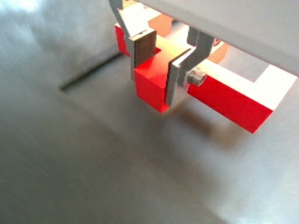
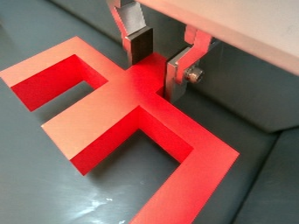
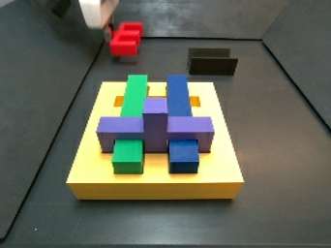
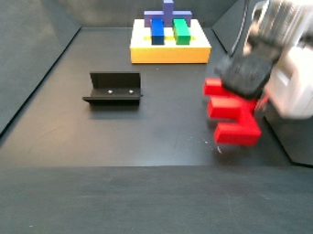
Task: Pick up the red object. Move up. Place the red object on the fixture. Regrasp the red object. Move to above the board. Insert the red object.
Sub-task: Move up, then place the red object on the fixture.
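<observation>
Nearby, pincer [image 2: 159, 54] straddles red object [image 2: 117, 105] (fixture [image 4: 113, 89] apart).

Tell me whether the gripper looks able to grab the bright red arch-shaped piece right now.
Probably yes. The gripper is already down at the bright red arch-shaped piece, its jaws standing either side of the central stub, with nothing else near it on the dark floor.

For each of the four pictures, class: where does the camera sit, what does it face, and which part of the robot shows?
Wrist views: on the arm, looking down past the gripper whose fingers straddle the red object.
Side view: beyond the board, facing the fixture and gripper.
Side view: opposite; gripper near, board far.
All four share the red object.
</observation>
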Tool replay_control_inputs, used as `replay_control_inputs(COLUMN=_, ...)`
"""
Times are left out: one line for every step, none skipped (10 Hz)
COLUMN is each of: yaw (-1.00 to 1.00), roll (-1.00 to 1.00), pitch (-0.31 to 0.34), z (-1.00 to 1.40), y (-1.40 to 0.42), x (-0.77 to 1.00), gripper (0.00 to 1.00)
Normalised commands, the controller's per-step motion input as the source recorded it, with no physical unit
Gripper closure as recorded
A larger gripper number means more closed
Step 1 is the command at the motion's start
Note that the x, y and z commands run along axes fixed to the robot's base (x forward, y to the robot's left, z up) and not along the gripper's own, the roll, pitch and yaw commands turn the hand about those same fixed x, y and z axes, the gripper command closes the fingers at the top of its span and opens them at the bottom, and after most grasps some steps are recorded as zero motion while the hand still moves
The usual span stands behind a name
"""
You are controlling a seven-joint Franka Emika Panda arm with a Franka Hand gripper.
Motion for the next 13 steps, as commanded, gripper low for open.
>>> replay_control_inputs(yaw=-0.04, roll=0.06, pitch=0.066, z=0.32, y=-0.01, x=-0.16, gripper=1.0)
replay_control_inputs(yaw=0.0, roll=0.0, pitch=0.006, z=0.0, y=0.0, x=0.02, gripper=1.0)
replay_control_inputs(yaw=0.0, roll=-0.2, pitch=0.023, z=0.0, y=0.0, x=0.51, gripper=1.0)
replay_control_inputs(yaw=0.06, roll=-0.31, pitch=0.174, z=0.0, y=-0.06, x=0.86, gripper=1.0)
replay_control_inputs(yaw=0.21, roll=-0.28, pitch=0.151, z=0.0, y=-0.17, x=0.91, gripper=1.0)
replay_control_inputs(yaw=0.24, roll=-0.25, pitch=0.0, z=-0.06, y=-0.25, x=0.79, gripper=1.0)
replay_control_inputs(yaw=0.36, roll=-0.2, pitch=-0.023, z=-0.12, y=-0.25, x=0.7, gripper=1.0)
replay_control_inputs(yaw=0.4, roll=-0.14, pitch=-0.034, z=-0.1, y=-0.25, x=0.66, gripper=1.0)
replay_control_inputs(yaw=0.39, roll=-0.16, pitch=-0.037, z=-0.09, y=-0.26, x=0.67, gripper=1.0)
replay_control_inputs(yaw=0.37, roll=-0.16, pitch=-0.043, z=-0.09, y=-0.27, x=0.69, gripper=1.0)
replay_control_inputs(yaw=0.34, roll=-0.1, pitch=0.0, z=-0.07, y=-0.24, x=0.77, gripper=1.0)
replay_control_inputs(yaw=0.34, roll=-0.06, pitch=0.0, z=-0.02, y=-0.26, x=0.75, gripper=1.0)
replay_control_inputs(yaw=0.35, roll=-0.03, pitch=0.0, z=0.0, y=-0.27, x=0.73, gripper=1.0)
